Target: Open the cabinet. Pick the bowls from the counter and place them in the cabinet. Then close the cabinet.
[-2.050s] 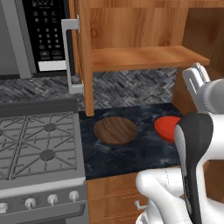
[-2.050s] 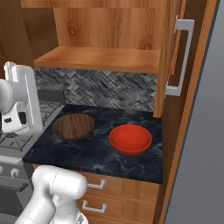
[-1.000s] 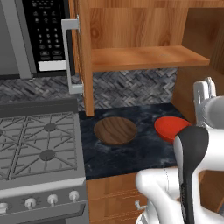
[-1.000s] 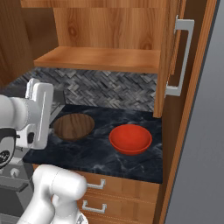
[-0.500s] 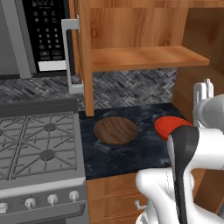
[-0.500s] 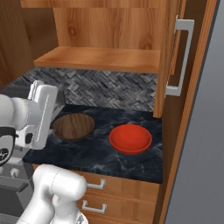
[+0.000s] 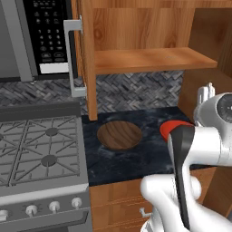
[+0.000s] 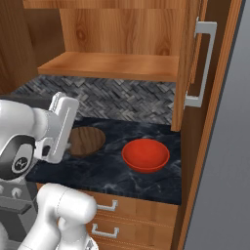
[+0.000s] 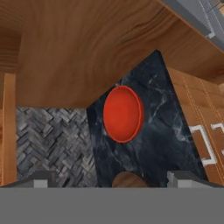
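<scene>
With both doors of the warm-brown wooden wall cabinet [image 8: 112,66] swung wide, its shelf is ready. The tool [image 9: 111,183], jaws spread and empty, hangs above the dark marbled tabletop [image 8: 146,183], apparently lining up on the glossy red bowl [image 8: 145,155].

A kitchen: gas stove [image 7: 38,147], microwave [image 7: 43,36], wooden wall cabinet [image 7: 149,59] over a marbled counter [image 8: 112,168].

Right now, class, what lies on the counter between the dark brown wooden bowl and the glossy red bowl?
Nothing: the right base view shows bare dark marbled counter between the wooden bowl and red bowl.
</scene>
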Available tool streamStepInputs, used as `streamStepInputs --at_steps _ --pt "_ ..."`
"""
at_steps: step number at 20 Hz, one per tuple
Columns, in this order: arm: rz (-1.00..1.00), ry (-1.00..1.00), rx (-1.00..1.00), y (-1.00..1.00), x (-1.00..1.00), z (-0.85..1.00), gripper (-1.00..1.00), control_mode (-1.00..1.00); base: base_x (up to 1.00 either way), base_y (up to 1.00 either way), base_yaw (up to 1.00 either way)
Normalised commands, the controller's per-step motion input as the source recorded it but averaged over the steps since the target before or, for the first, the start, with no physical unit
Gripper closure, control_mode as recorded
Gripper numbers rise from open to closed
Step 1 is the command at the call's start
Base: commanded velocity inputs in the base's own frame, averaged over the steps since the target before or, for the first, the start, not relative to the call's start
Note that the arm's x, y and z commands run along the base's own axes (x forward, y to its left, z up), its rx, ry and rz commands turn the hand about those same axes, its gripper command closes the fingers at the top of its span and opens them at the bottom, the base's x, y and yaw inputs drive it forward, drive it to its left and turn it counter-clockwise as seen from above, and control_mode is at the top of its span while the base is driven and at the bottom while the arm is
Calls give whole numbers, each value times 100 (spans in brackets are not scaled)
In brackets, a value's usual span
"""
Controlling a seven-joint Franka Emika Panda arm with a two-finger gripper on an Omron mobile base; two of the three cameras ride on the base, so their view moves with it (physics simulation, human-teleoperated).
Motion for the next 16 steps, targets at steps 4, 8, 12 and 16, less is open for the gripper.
streamStepInputs --at_steps 4,8,12,16 --pt "0 0 0 -7 33 -39 -100 -100 0 0 0" --pt "0 0 0 -6 29 -42 -100 -100 0 0 0" --pt "0 0 0 -15 34 -30 -100 -100 0 0 0" --pt "-4 0 0 -23 18 -35 -100 -100 0 0 0"
